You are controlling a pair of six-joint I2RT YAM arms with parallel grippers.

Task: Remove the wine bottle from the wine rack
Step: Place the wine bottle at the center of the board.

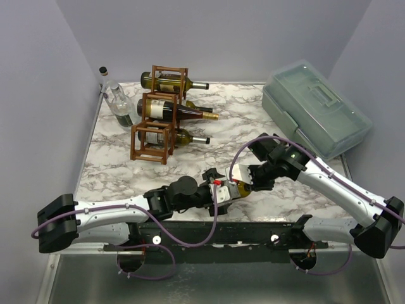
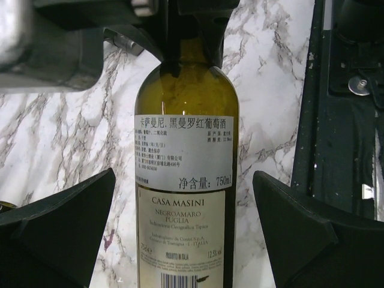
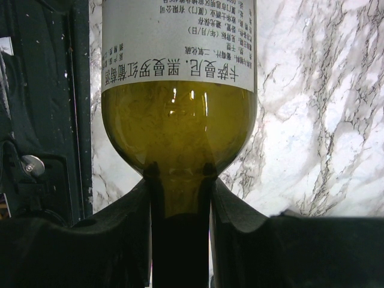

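**Right gripper pinches the bottle's neck; left gripper stands wide around its body**

The right gripper point(image 3: 180, 180) is pressed together on the neck of the wine bottle point(image 2: 186, 138). Its two dark fingers point(image 3: 129, 228) clamp the neck just below the shoulder of the green glass. The left gripper point(image 2: 183, 180) is spread wide. Its fingers stand on either side of the bottle's labelled body, with marble showing in the gaps, so neither one touches the glass.

The bottle lies lengthwise between the two grippers, neck toward the right arm point(image 1: 335, 183) and base toward the left arm point(image 1: 114, 215). It is off the rack, close to the near edge of the marble table point(image 1: 114, 177) and just beyond the black rail point(image 1: 215, 231) that carries the arm bases. It is held well above the tabletop. Its white back label carries Chinese print over the words "CASA MASINI".

The wine rack point(image 1: 159, 120) stands well apart from it, at the far left of the table. Its stepped wooden cells hold four bottles lying on their sides, necks pointing right: an upper bottle point(image 1: 193, 84), two middle bottles point(image 1: 190, 113) and a lower bottle point(image 1: 190, 138). A clear glass bottle point(image 1: 117, 98) with a black cap leans in the far left corner beside the rack. A grey-green lidded toolbox point(image 1: 316, 114) sits at the far right.
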